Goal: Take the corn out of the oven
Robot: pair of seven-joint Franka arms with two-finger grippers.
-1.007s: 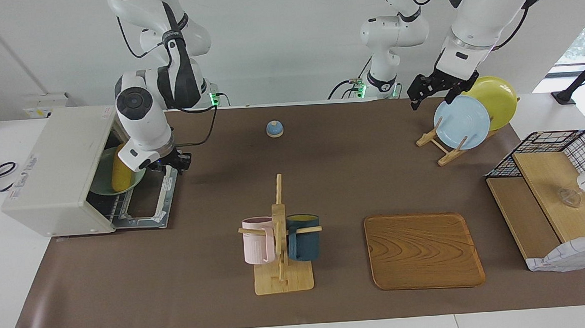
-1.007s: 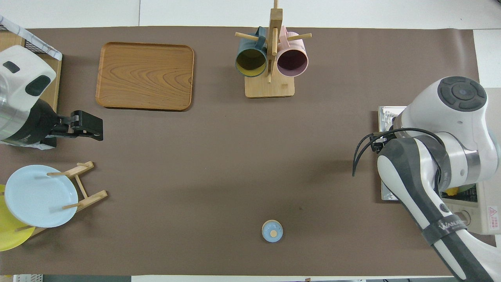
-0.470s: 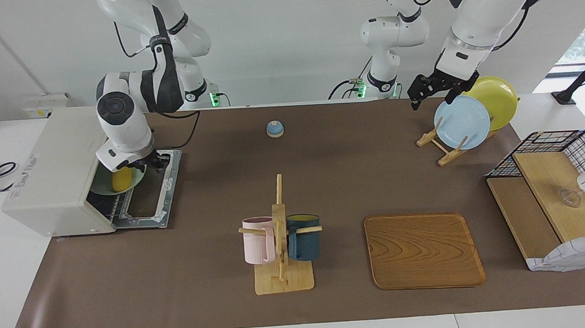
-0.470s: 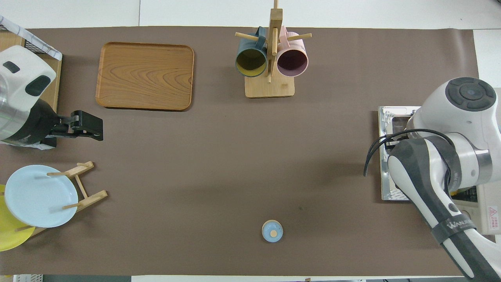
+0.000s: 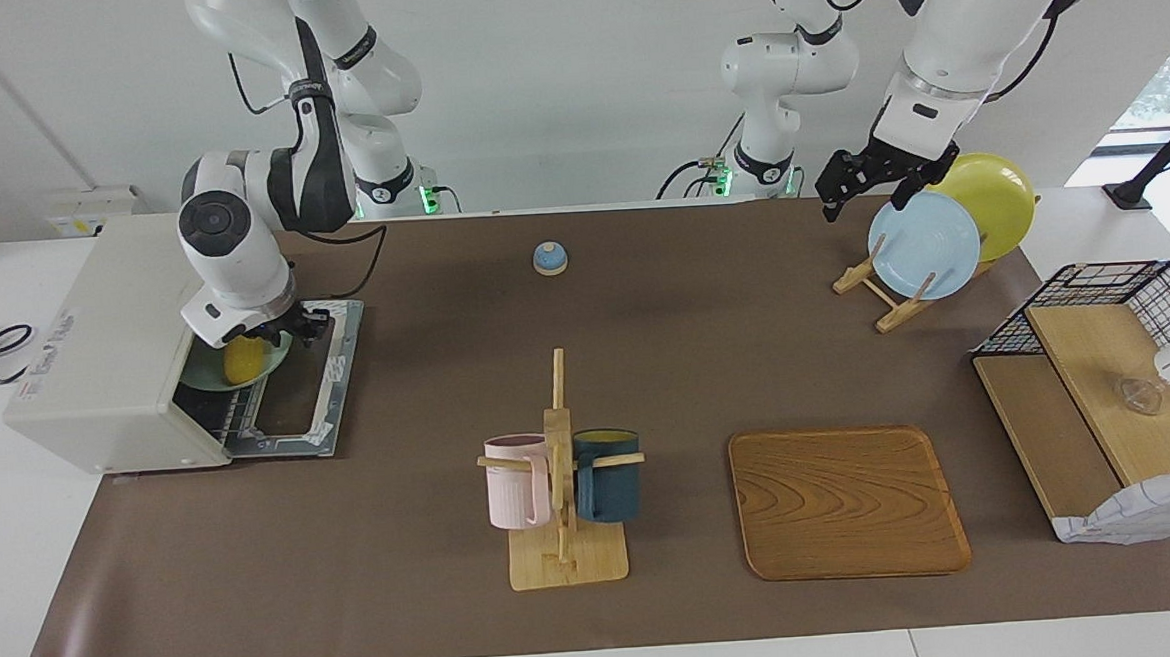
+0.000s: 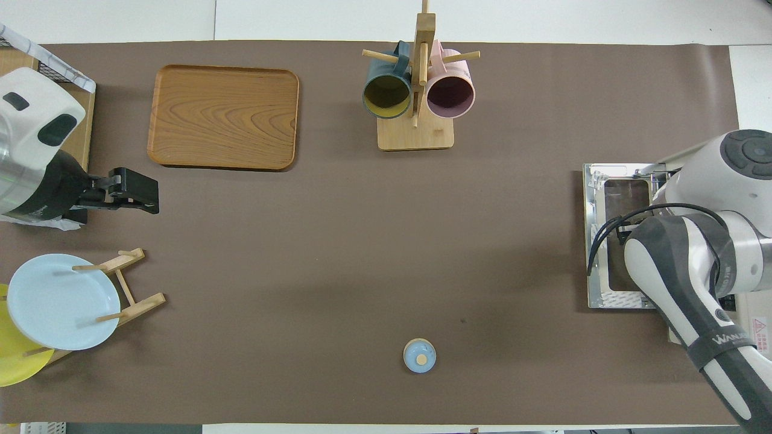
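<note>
Two white robot arms stand at a table covered with a brown mat. Picture the facing view as a clock face.

At nine o'clock sits the off-white oven. Its door is folded down flat on the mat, and its mouth opens toward the table's centre. Inside the mouth, on a pale green plate, lies the yellow corn. Only part of it shows, because the right arm's wrist covers the rest.

The right gripper is over the hinge end of the door, at the oven's mouth and just beside the corn. It is partly open, but I cannot tell whether it touches the corn. In the overhead view the right arm hides the corn altogether.

The left gripper waits at two o'clock, spread and holding nothing, high up beside a wooden rack that holds a blue plate and a yellow plate.

The step in hand looks like the reach for the corn. To do it well, the gripper should:

- come in low and level, under the oven's top edge;
- close across the cob's thick middle, not its tapered end, because the round cob will likely roll;
- draw straight out over the door, without dragging the plate along.
</note>
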